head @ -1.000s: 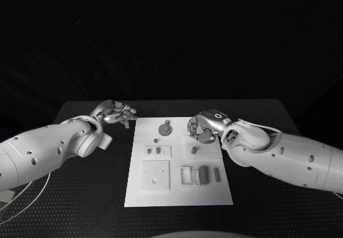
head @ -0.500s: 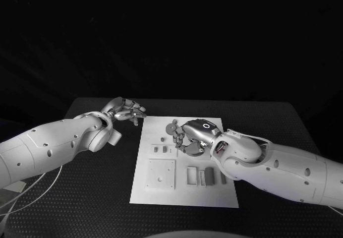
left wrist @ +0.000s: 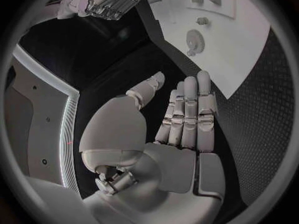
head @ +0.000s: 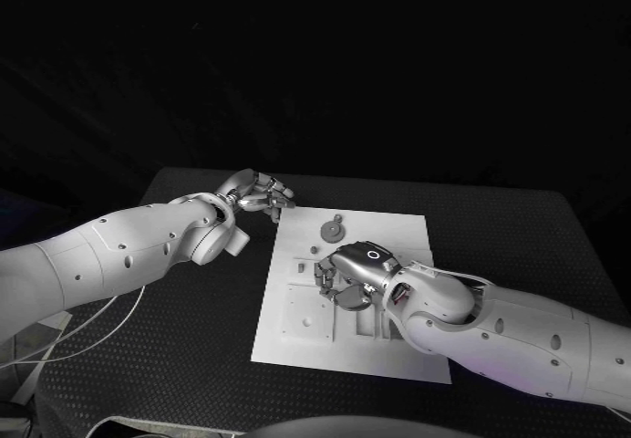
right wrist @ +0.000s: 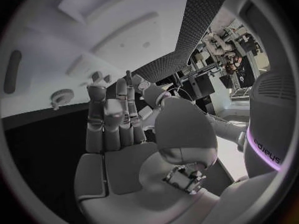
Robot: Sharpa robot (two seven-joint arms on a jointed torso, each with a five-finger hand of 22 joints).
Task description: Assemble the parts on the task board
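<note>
Right hand has moved from the board's far right in over the middle of the task board, now above the small parts in the left-centre recesses. Fingers curled. Left hand stays off the far-left corner, over the table, fingers loosely together, nothing held. Round part sits untouched at the far end. Looks like a reach for a pick; no part seated yet.

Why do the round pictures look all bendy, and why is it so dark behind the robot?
Left wrist view: a fisheye lens curves the task board edge. Right wrist view: same bending, with a bright room at the rim. Head view: only the board and arms catch light; the background is black.
</note>
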